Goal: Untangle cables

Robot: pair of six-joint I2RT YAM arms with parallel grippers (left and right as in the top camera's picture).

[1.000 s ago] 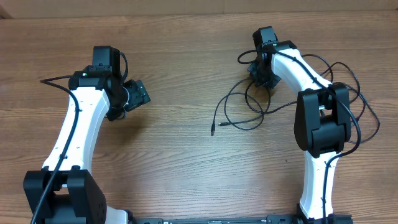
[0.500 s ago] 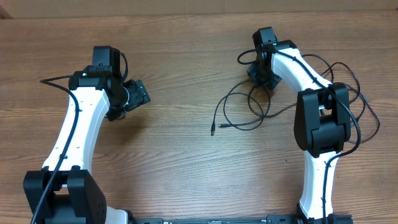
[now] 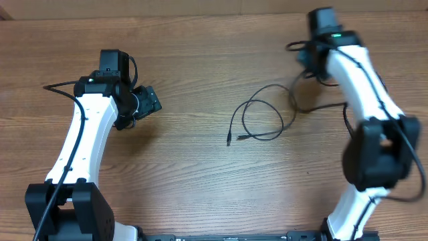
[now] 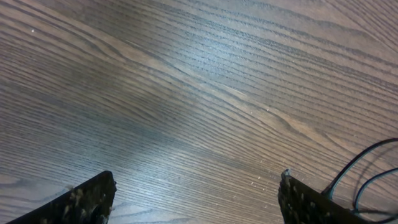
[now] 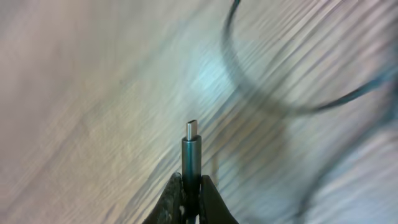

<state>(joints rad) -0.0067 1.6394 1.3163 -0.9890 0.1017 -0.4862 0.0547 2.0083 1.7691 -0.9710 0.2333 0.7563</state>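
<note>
No readable text or labels appear anywhere.

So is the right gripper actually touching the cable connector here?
Touching. In the right wrist view, the right gripper pinches the cable connector from both sides, with its metal tip sticking out above the fingertips.

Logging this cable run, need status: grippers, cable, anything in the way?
Right gripper shut on cable plug. Left gripper open, empty, over bare wood. Cable lies in loose loops, its other end free. No obstruction visible.
</note>
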